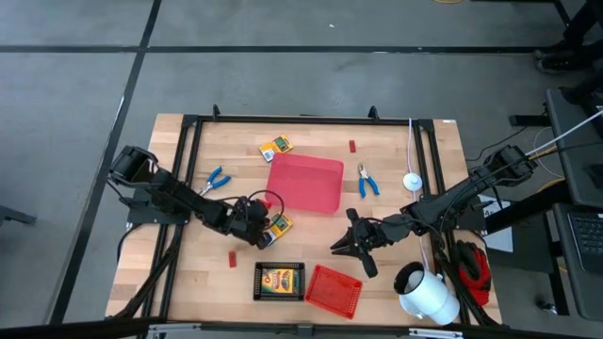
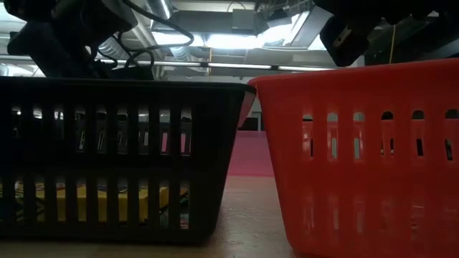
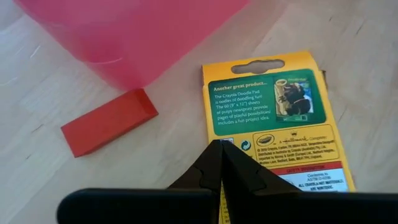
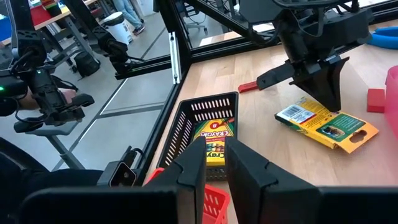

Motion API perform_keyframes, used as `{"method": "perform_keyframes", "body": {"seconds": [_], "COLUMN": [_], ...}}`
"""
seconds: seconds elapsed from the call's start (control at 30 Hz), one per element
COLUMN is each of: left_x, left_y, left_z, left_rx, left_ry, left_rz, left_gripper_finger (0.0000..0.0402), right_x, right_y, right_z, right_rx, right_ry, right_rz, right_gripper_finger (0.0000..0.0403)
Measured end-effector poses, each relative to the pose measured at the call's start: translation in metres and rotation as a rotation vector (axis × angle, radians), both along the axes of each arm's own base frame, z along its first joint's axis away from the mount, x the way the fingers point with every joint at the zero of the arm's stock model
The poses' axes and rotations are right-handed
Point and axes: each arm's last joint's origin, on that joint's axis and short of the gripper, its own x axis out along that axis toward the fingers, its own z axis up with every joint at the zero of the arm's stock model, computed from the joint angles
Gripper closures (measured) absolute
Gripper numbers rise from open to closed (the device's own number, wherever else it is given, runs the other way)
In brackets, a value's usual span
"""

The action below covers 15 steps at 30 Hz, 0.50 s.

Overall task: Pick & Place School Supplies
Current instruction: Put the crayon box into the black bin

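Left wrist view: left end effector (clenched, empty) tips touch flat crayon box, lengthwise ahead.

The left gripper, its two dark fingers pressed together to a point, rests over the lower part of a yellow-and-green card box lying printed back up on the wooden table. A small red block lies beside the box, just off the red tray.
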Motion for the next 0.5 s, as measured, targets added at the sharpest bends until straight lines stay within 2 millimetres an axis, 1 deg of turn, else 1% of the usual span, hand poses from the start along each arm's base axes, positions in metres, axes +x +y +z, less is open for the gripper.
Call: {"method": "perform_keyframes", "body": {"seconds": [0.27,0.5], "left_x": [-0.005,-0.012], "left_y": [0.003,0.005], "left_z": [-0.005,-0.012], "left_rx": [0.025,0.009], "left_ry": [0.054,-0.007], "left_rz": [0.018,0.036], "left_gripper_finger": [0.0400,0.0400], "right_x": [0.000,0.000], "right_y": [0.000,0.000], "right_z": [0.000,0.000], "right_rx": [-0.007,-0.047], "right_ry": [-0.002,-0.014], "right_rz": [0.003,0.022], "right_gripper_finger": [0.0341,0.0341]}}
